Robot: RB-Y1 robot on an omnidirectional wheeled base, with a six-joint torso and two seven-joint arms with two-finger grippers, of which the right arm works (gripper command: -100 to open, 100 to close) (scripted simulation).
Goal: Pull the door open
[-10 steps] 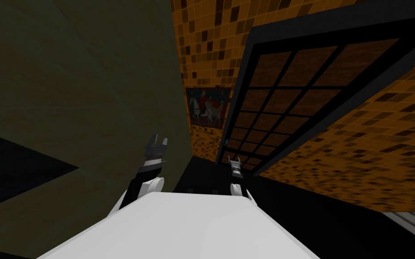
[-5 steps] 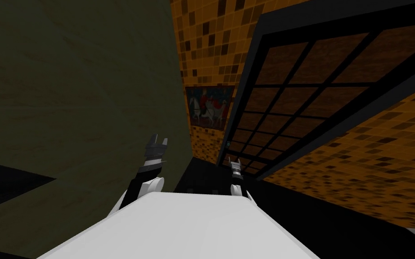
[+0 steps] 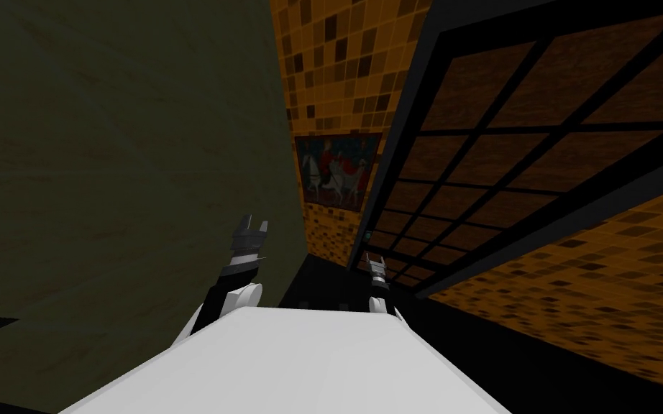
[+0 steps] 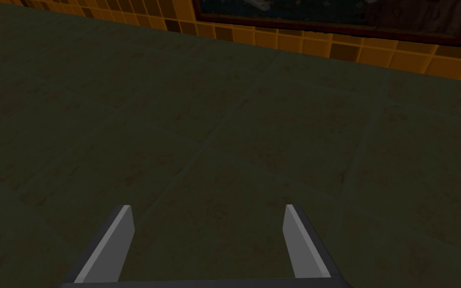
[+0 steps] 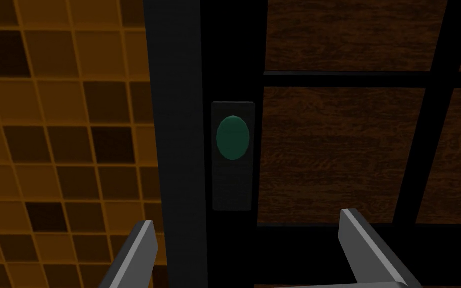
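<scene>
Tiled wall (image 5: 49, 125), door knob (image 5: 232, 138) ahead of right pincer (image 5: 247, 221)

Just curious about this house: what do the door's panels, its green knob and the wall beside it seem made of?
Door panels: likely matt dark wood, showing grain. Green knob: smooth, flat colour; material unclear. Wall: orange and brown tiles, by the grid of joints.

Home interior, hallway-like corner. Dark-framed door (image 5: 344, 150) with wood-grain panels straight ahead of right gripper (image 5: 247, 217), orange-brown mosaic tile wall (image 5: 49, 125) touching its frame. Framed painting (image 3: 334, 169) of riders on horses hung there, past left gripper (image 4: 208, 207). Dark olive tiled surface (image 4: 224, 125) facing left gripper.
</scene>
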